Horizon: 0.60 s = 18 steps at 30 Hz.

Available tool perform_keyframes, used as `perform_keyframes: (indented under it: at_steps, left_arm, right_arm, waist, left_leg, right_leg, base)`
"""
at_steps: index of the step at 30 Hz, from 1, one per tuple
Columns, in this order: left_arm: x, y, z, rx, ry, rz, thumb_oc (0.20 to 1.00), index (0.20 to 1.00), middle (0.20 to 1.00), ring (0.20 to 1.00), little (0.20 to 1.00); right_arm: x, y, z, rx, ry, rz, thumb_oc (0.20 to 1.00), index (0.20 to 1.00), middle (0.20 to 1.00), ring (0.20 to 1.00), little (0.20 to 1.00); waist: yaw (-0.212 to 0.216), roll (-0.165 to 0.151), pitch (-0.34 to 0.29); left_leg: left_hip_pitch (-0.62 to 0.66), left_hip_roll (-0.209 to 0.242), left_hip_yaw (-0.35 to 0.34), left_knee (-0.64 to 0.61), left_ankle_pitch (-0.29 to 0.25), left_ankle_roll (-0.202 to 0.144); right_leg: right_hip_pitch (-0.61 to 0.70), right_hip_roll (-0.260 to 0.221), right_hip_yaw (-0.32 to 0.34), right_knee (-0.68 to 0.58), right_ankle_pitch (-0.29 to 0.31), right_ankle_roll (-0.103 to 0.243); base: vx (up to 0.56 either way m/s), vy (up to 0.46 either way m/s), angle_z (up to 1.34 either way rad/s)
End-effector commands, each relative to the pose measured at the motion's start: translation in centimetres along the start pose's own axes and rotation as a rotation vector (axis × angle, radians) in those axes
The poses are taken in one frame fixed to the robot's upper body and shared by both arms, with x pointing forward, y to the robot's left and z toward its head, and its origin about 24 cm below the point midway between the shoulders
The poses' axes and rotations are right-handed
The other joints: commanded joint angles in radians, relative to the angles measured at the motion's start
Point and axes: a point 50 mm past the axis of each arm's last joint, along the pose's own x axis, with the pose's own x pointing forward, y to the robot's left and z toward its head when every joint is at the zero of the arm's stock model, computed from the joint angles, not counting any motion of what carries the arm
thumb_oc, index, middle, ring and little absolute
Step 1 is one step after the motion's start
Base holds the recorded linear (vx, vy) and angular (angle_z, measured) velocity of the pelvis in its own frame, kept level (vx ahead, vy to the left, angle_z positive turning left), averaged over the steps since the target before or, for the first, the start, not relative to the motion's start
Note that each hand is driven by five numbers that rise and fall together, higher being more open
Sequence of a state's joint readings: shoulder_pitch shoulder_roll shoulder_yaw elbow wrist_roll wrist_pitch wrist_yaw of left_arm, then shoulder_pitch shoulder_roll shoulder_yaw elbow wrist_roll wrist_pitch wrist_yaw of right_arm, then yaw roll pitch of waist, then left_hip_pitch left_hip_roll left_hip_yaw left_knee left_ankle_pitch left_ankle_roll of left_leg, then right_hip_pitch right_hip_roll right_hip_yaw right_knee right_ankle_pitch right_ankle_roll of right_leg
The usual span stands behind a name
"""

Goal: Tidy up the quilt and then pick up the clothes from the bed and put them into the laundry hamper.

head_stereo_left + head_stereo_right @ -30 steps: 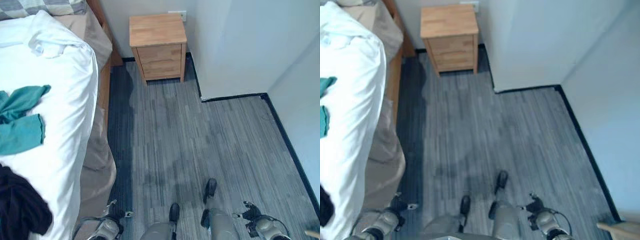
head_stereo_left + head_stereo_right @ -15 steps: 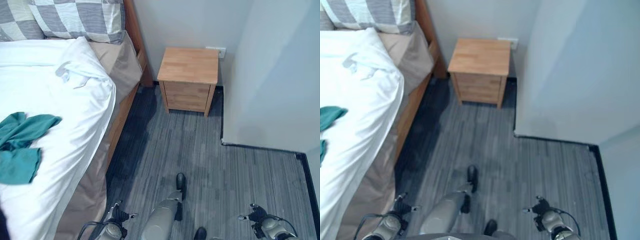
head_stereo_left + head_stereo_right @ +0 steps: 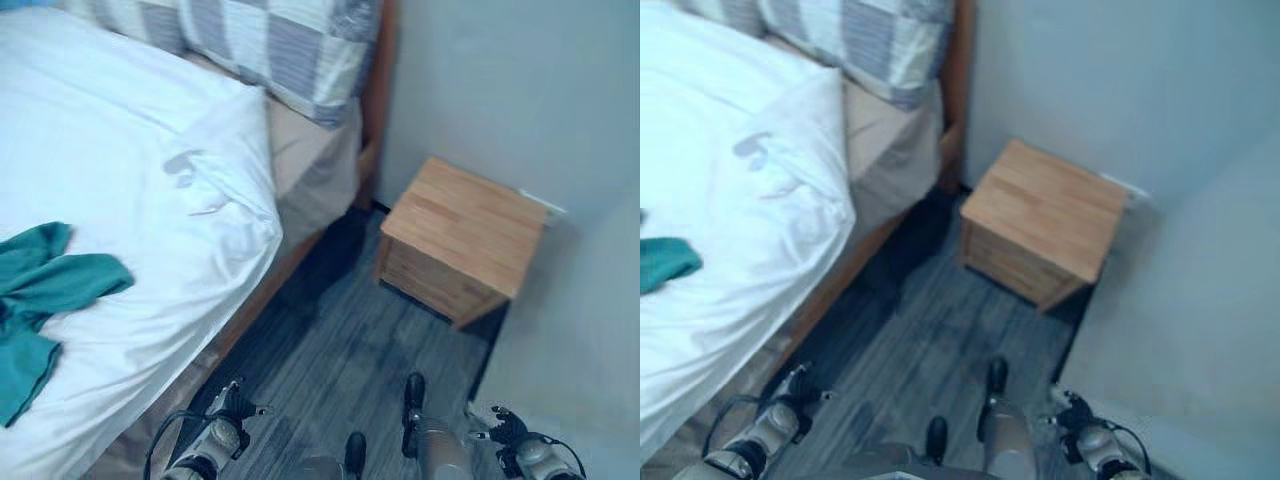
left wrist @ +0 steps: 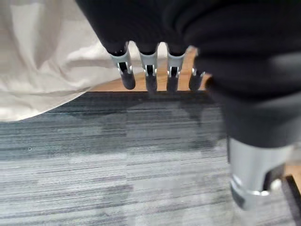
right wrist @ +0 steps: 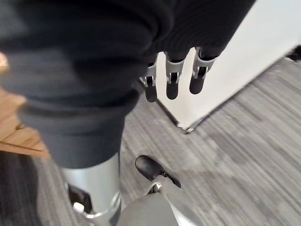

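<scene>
Nothing of the task done yet, to judge by how things lie. White quilt (image 3: 130, 200) spread over the bed (image 3: 315, 185), rumpled near its upper corner just below the checked pillow (image 3: 270, 50) and hanging unevenly off the bed's near side; straightening left to do. Teal garment (image 3: 45, 300) lying crumpled on the quilt, well away from the pillow toward the foot end, untouched. No laundry hamper to be made out (so its place relative to the bed cannot be told).

Left hand (image 4: 148, 70) hanging low beside the bed's near edge, above the grey plank floor (image 3: 340, 350), fingers straight and relaxed, holding nothing; beige bed skirt (image 4: 42, 56) and a strip of the wooden frame just past the fingertips, not touched. Right hand (image 5: 171, 77) on the far side from the bed, fingers likewise straight and loose, empty, with the white wall corner (image 5: 244, 56) beyond them.

Wooden nightstand (image 3: 465, 240) standing on the floor just beside the head of the bed, against the wall.

Still ahead, by this reading: reaching over the bed to smooth the quilt, then gathering the teal garment (and any other clothing further down the bed), then finding the hamper and dropping them in.
</scene>
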<state>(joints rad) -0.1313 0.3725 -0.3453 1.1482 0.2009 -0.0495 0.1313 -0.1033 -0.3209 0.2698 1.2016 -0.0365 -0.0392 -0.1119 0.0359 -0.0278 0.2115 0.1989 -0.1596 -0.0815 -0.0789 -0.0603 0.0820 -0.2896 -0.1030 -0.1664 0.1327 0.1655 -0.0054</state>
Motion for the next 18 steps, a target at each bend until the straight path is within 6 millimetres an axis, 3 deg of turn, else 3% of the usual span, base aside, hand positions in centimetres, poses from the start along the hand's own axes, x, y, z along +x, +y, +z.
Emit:
perform_keyframes:
  at_steps: [1,2,10,11,12,14,15,17,18]
  left_arm:
    - [0.1,-0.6,0.4,-0.05,0.004,0.015,1.0,1.0,1.0,1.0,1.0]
    - [-1.3,-4.3,-2.8,-0.206,0.147,-0.018,1.0,1.0,1.0,1.0,1.0]
    - [-1.3,-4.9,-2.1,-0.241,0.127,-0.017,1.0,1.0,1.0,1.0,1.0]
    - [-1.1,-4.6,-1.4,-0.221,0.098,-0.008,1.0,1.0,1.0,1.0,1.0]
    - [-1.0,-4.5,-1.0,-0.214,0.085,-0.004,1.0,1.0,1.0,1.0,1.0]
    - [-0.9,-4.3,-1.0,-0.207,0.088,0.002,1.0,1.0,1.0,1.0,1.0]
    - [-1.1,-4.2,-1.8,-0.206,0.111,0.001,1.0,1.0,1.0,1.0,1.0]
    - [-1.5,-4.0,-3.7,-0.21,0.178,0.013,1.0,1.0,1.0,1.0,1.0]
    - [-1.8,-3.6,-4.9,-0.212,0.224,0.025,1.0,1.0,1.0,1.0,1.0]
  right_arm:
    - [0.3,-1.5,1.1,0.031,-0.022,-0.054,1.0,1.0,1.0,1.0,1.0]
    - [-0.4,1.3,-1.3,-0.055,0.033,-0.034,1.0,1.0,1.0,1.0,1.0]
    - [-0.1,1.2,0.6,-0.153,-0.035,-0.035,1.0,1.0,1.0,1.0,1.0]
    - [0.1,0.6,1.1,-0.145,-0.05,-0.062,1.0,1.0,1.0,1.0,1.0]
    - [0.1,0.1,1.4,-0.131,-0.051,-0.083,1.0,1.0,1.0,1.0,1.0]
    - [0.2,-0.5,1.3,-0.108,-0.038,-0.113,1.0,1.0,1.0,1.0,1.0]
    - [0.3,-0.8,1.6,-0.108,-0.042,-0.124,1.0,1.0,1.0,1.0,1.0]
    - [0.2,-1.0,1.7,-0.055,-0.05,-0.138,1.0,1.0,1.0,1.0,1.0]
    - [0.3,-1.6,2.7,-0.015,-0.081,-0.164,1.0,1.0,1.0,1.0,1.0]
  waist:
    - [-0.004,0.024,0.006]
    - [-0.027,-0.011,-0.019]
    - [0.013,-0.015,-0.019]
    - [0.013,-0.022,-0.01]
    - [0.002,-0.023,-0.007]
    - [-0.023,-0.016,-0.01]
    - [-0.019,-0.014,-0.018]
    - [-0.013,-0.016,-0.03]
    - [-0.022,-0.022,-0.02]
  left_leg:
    - [-0.182,0.119,0.056,0.07,-0.059,-0.094]
    - [-0.173,0.221,0.196,0.083,-0.051,-0.129]
    - [-0.219,0.19,0.15,0.136,-0.054,-0.133]
    - [-0.273,0.196,0.21,0.182,-0.046,-0.146]
    - [-0.285,0.23,0.305,0.199,-0.049,-0.158]
    - [-0.288,0.305,0.486,0.198,-0.026,-0.144]
    - [-0.271,0.301,0.498,0.177,-0.032,-0.14]
    - [-0.252,0.262,0.448,0.142,-0.036,-0.11]
    - [-0.232,0.241,0.442,0.122,-0.043,-0.09]
  right_leg:
    - [0.227,-0.037,0.035,-0.111,-0.2,0.171]
    - [0.269,-0.037,-0.166,-0.061,-0.26,0.126]
    - [0.326,-0.05,-0.201,-0.109,-0.266,0.12]
    - [0.351,-0.07,-0.283,-0.123,-0.273,0.12]
    - [0.366,-0.077,-0.313,-0.123,-0.291,0.125]
    - [0.384,-0.09,-0.385,-0.118,-0.285,0.124]
    - [0.38,-0.096,-0.405,-0.089,-0.276,0.126]
    - [0.367,-0.138,-0.424,0.067,-0.281,0.136]
    - [0.338,-0.201,-0.428,0.2,-0.243,0.167]
  base:
    - [0.28,-0.197,0.29]
    - [0.19,-0.129,0.04]
    - [0.03,-0.009,0.14]
    - [-0.04,0.005,0.59]
    - [-0.08,0.066,1.53]
    - [-0.02,0.156,3.14]
    - [0.1,0.225,2.65]
    - [0.21,0.261,0.84]
    - [0.23,0.242,0.45]
